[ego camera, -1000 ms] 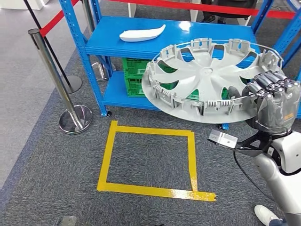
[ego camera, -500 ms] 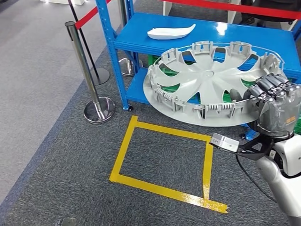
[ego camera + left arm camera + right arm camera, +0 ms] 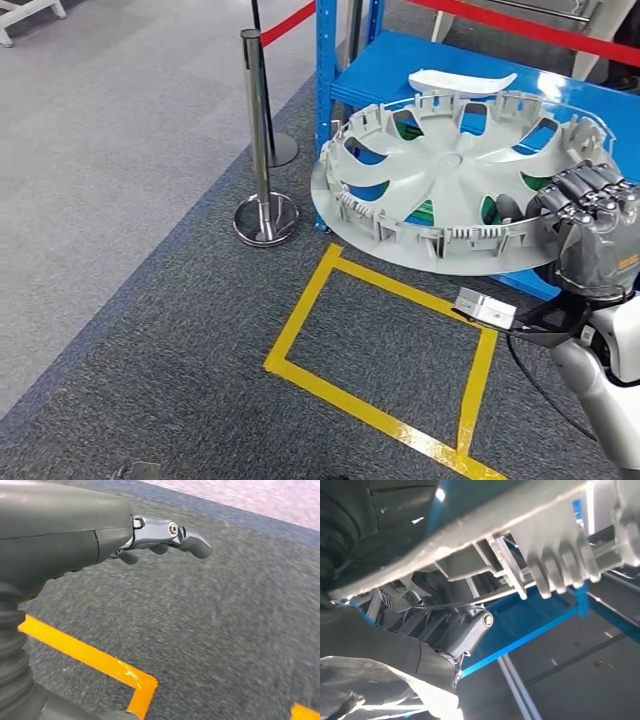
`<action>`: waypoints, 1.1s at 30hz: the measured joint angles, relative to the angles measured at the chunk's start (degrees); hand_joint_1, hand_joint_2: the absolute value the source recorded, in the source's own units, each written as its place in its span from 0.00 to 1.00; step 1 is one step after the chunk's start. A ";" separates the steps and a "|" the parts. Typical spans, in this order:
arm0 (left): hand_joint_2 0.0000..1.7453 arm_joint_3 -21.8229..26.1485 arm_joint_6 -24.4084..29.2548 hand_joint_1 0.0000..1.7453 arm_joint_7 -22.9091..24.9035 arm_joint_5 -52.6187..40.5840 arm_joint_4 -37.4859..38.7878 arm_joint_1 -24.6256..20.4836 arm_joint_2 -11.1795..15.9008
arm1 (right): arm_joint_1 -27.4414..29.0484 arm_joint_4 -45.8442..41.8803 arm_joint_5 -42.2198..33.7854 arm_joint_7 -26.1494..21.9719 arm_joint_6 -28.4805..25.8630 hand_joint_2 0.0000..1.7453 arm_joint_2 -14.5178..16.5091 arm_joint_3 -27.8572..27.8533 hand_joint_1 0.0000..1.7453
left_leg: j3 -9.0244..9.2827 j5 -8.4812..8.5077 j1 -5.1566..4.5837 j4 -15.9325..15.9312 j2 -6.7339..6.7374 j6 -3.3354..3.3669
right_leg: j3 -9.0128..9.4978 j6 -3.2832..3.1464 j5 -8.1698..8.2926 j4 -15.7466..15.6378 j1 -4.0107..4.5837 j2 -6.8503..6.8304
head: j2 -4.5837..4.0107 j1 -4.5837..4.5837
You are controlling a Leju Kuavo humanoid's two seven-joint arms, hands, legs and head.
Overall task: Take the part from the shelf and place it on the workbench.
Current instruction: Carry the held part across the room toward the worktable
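**Hubcap held off the shelf, above the taped floor**

The right robot hand (image 3: 592,225) grips the rim of a large round grey plastic wheel cover with curved spokes (image 3: 445,185), its dark fingers curled over the near right edge and its thumb poking up through a spoke opening. The cover is held nearly flat, inner ribbed side up, clear of the blue metal shelf (image 3: 377,75) behind it and partly over the far edge of a yellow tape rectangle (image 3: 362,400) on the dark grey carpet floor (image 3: 166,350). The tape's tail beyond the rectangle's near right corner is cut off by the frame. In the right wrist view the cover's pale underside (image 3: 546,540) crosses the picture close to the lens, and most of the hand's fingers are hidden behind it.

A white elongated plastic part (image 3: 460,80) lies on the shelf's top board, partly hidden by the cover's far rim. Green shows through the spoke gaps; what it belongs to is hard to make out. A chrome stanchion post with a round base (image 3: 260,150) stands on the floor beside the shelf's front left upright, carrying a red belt (image 3: 290,22).

The left robot hand (image 3: 166,535) hangs over the carpet with fingers extended, holding nothing, near a yellow tape corner (image 3: 139,685); the picture is motion-blurred.
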 joint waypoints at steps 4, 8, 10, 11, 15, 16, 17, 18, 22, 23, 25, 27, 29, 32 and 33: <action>1.00 -0.01 0.10 0.00 0.03 -0.27 0.00 -0.08 -0.02 | 0.29 -0.15 0.17 0.08 -0.05 1.00 -0.03 -0.10 1.00 | -0.77 -0.32 0.17 1.42 -3.08 -0.90 | 6.31 0.21 5.41 -12.76 -0.74 3.76 | 0.00 -0.04; 1.00 -0.01 0.23 0.00 0.04 -0.45 0.00 0.23 0.07 | 0.78 -0.46 0.32 0.11 -0.24 1.00 -0.11 -0.14 1.00 | -2.05 -0.17 0.24 2.16 -3.98 -2.14 | 6.88 -0.52 5.28 -13.60 -0.66 2.45 | 0.00 -0.11; 1.00 -0.01 0.28 0.00 0.05 -0.46 0.00 0.19 0.08 | 0.99 -0.55 0.37 0.19 -0.25 1.00 -0.13 -0.16 1.00 | -3.62 -2.31 0.14 5.59 -0.86 -2.88 | 7.06 -1.18 5.35 -13.82 -0.72 0.90 | 0.00 -0.46; 1.00 -0.01 0.30 0.00 0.05 -0.46 0.00 0.10 0.02 | 1.07 -0.60 0.38 0.22 -0.26 1.00 -0.13 -0.19 1.00 | -5.13 -4.03 0.19 8.95 0.83 -3.18 | 7.09 -1.40 5.31 -13.83 -0.59 0.15 | 0.00 -0.64; 1.00 -0.03 0.29 0.00 0.05 -0.51 0.00 0.05 0.01 | 1.19 -0.73 0.41 0.21 -0.26 1.00 -0.13 -0.20 1.00 | -8.75 -6.33 0.69 17.33 2.14 -3.39 | 7.23 -1.71 5.09 -13.81 -0.25 -3.01 | 0.00 -0.76; 1.00 -0.03 0.29 0.00 0.05 -0.51 0.00 0.07 0.00 | 1.20 -0.74 0.44 0.21 -0.26 1.00 -0.13 -0.19 1.00 | -7.45 -4.67 0.65 14.85 2.38 -3.18 | 7.35 -1.73 5.02 -13.81 -0.16 -3.71 | 0.00 -0.75; 1.00 -0.03 0.30 0.00 0.05 -0.51 0.00 0.07 0.02 | 1.20 -0.77 0.48 0.21 -0.27 1.00 -0.13 -0.20 1.00 | -5.38 -2.72 0.40 10.78 3.40 -2.74 | 7.50 -1.72 4.92 -13.84 -0.06 -4.41 | 0.00 -0.74; 1.00 -0.04 0.31 0.00 0.08 -0.54 0.00 0.03 0.05 | 1.21 -0.80 0.55 0.21 -0.28 1.00 -0.13 -0.21 1.00 | -3.42 -1.37 -0.02 6.92 4.75 -2.24 | 7.60 -1.64 4.80 -13.84 0.13 -5.09 | 0.00 -0.74; 1.00 -0.11 0.45 0.00 0.22 -0.80 0.00 -0.01 0.10 | 1.25 -0.91 0.81 0.18 -0.37 1.00 -0.13 -0.22 1.00 | -1.32 -0.54 -1.01 1.51 5.90 -0.87 | 7.82 -0.94 4.62 -14.18 0.53 -7.73 | 0.00 -0.70; 1.00 -0.13 0.46 0.00 0.25 -0.85 0.00 0.11 0.08 | 1.24 -0.91 0.87 0.15 -0.37 1.00 -0.13 -0.21 1.00 | -1.17 -0.30 -0.87 1.09 5.18 -0.63 | 7.87 -0.67 4.30 -14.15 0.48 -7.56 | 0.00 -0.65; 1.00 -0.16 0.52 0.00 0.28 -0.87 0.00 0.13 0.07 | 1.23 -0.93 0.92 0.13 -0.38 1.00 -0.14 -0.27 1.00 | -0.75 0.27 -0.50 0.17 3.82 -0.02 | 6.82 -0.34 2.40 -11.68 0.28 -4.74 | 0.00 -0.56; 1.00 -0.20 0.59 0.00 0.30 -0.91 0.00 -0.04 -0.04 | 1.27 -0.94 0.92 0.14 -0.39 1.00 -0.15 -0.37 1.00 | -0.68 0.52 -0.33 -0.04 2.49 0.26 | 3.38 -0.27 -0.80 -4.82 0.14 -1.15 | 0.00 -0.40; 1.00 -0.23 0.58 0.00 0.30 -0.95 0.00 -0.07 -0.22 | 1.35 -0.94 0.89 0.12 -0.39 1.00 -0.15 -0.41 1.00 | -0.70 0.52 -0.33 0.09 0.98 0.28 | 0.07 -0.09 -2.11 1.02 0.14 -0.12 | 0.00 -0.29; 1.00 -0.24 0.58 0.00 0.30 -0.95 0.00 -0.04 -0.32 | 1.40 -0.94 0.87 0.09 -0.39 1.00 -0.16 -0.42 1.00 | -0.70 0.31 -0.08 0.68 -1.39 -0.03 | 1.91 0.28 3.13 -4.94 -0.30 0.66 | 0.00 -0.28; 1.00 -0.23 0.59 0.00 0.30 -0.95 0.00 -0.06 -0.30 | 1.39 -0.93 0.87 0.08 -0.39 1.00 -0.15 -0.40 1.00 | -0.86 0.15 -0.06 1.04 -2.14 -0.30 | 3.53 0.44 4.64 -8.59 -0.54 1.88 | 0.00 -0.27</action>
